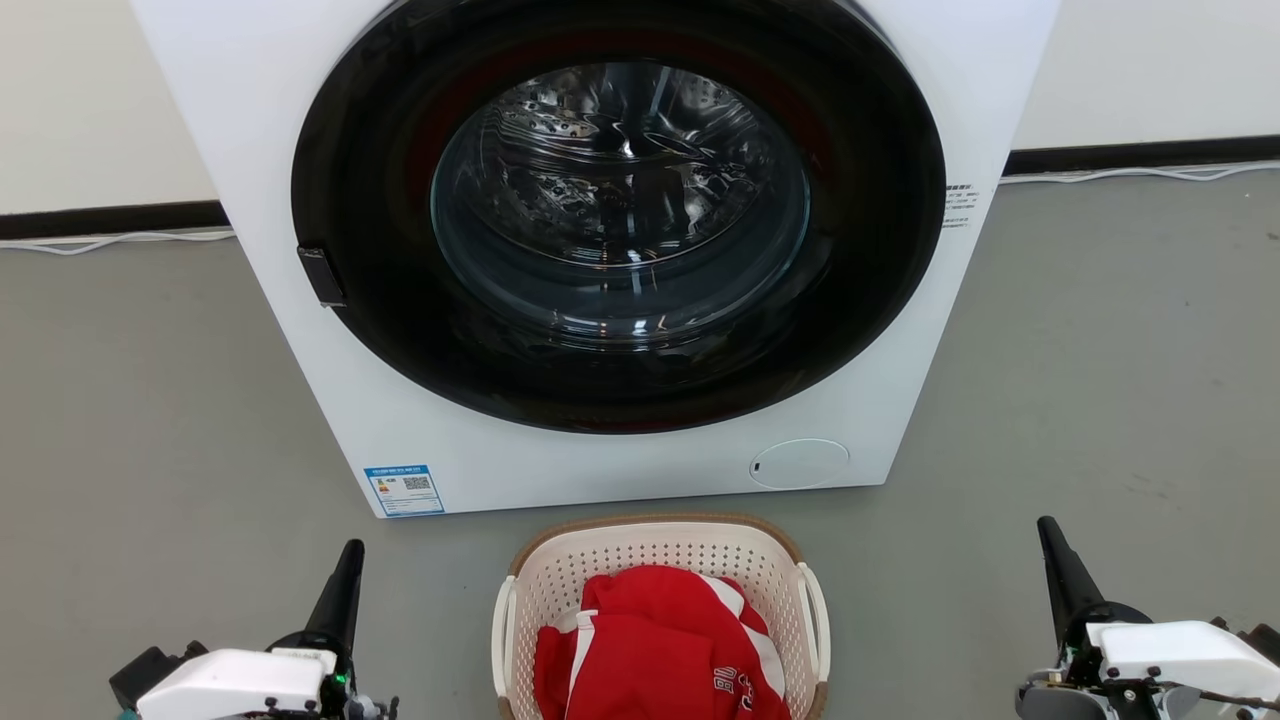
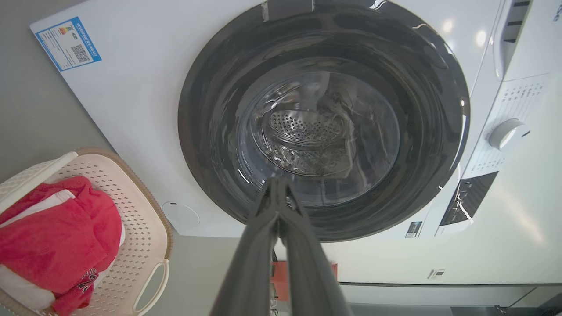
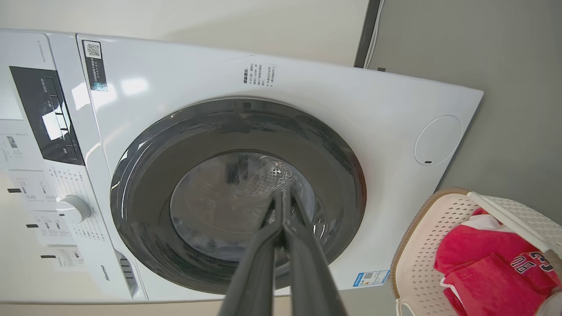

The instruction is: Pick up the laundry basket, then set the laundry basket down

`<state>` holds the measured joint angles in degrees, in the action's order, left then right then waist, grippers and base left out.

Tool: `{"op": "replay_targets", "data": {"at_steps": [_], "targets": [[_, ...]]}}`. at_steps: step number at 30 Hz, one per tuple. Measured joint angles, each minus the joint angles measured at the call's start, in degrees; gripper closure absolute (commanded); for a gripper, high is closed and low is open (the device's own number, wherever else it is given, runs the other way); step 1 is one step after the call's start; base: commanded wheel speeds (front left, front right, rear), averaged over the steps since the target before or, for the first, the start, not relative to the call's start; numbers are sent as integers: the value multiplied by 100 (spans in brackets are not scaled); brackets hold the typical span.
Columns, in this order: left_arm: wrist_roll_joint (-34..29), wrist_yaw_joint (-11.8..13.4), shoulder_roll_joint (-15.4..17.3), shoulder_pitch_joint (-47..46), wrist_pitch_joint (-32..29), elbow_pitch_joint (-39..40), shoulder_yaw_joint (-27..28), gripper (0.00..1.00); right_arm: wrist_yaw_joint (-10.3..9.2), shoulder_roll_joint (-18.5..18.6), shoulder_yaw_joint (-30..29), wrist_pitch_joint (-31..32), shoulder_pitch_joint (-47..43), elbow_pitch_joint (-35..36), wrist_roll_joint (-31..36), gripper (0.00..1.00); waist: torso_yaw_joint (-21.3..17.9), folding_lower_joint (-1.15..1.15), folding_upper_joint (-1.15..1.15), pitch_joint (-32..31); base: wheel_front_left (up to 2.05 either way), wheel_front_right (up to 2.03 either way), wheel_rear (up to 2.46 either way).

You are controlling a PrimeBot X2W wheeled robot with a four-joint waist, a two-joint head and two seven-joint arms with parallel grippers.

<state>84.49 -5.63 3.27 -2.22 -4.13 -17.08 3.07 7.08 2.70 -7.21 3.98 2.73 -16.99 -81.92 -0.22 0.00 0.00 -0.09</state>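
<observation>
– Right in front of the washing machine [image 1: 620, 470], on the grey floor [image 1: 150, 420]: laundry basket [image 1: 660, 552], centred below the round door [image 1: 620, 230]. Upright, standing on the floor.
– Touching the machine?
– No. A thin strip of floor shows between the brown rim and the machine's base.
– Contents?
– Red garment [image 1: 650, 640] with white stripes, bunched up inside, some lettering on it. White loop handles on both sides, nothing touching them.
– Left gripper [image 1: 350, 550]?
– Low, just out from the machine's lower left corner, apart from the basket. Fingers pressed together along their length, nothing between them. Its wrist view has the tips aimed at the door glass.
– Right gripper [image 1: 1045, 525]?
– Same pose, out past the machine's lower right corner, also apart from the basket. Fingers closed tip to tip and empty, aimed at the door glass too.
– Machine details?
– Dark door ring, steel drum visible through the glass. Blue label at the lower left of the front, round cover at the lower right.
</observation>
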Motion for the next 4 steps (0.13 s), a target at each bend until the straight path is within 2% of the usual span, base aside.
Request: {"op": "replay_targets", "data": {"at_steps": [4], "targets": [[209, -47, -22, -60, -67, 33, 48, 100, 0, -1, -9, 24, 1, 24, -294, 100, 7, 0, 0, 8, 0, 0, 0]]}}
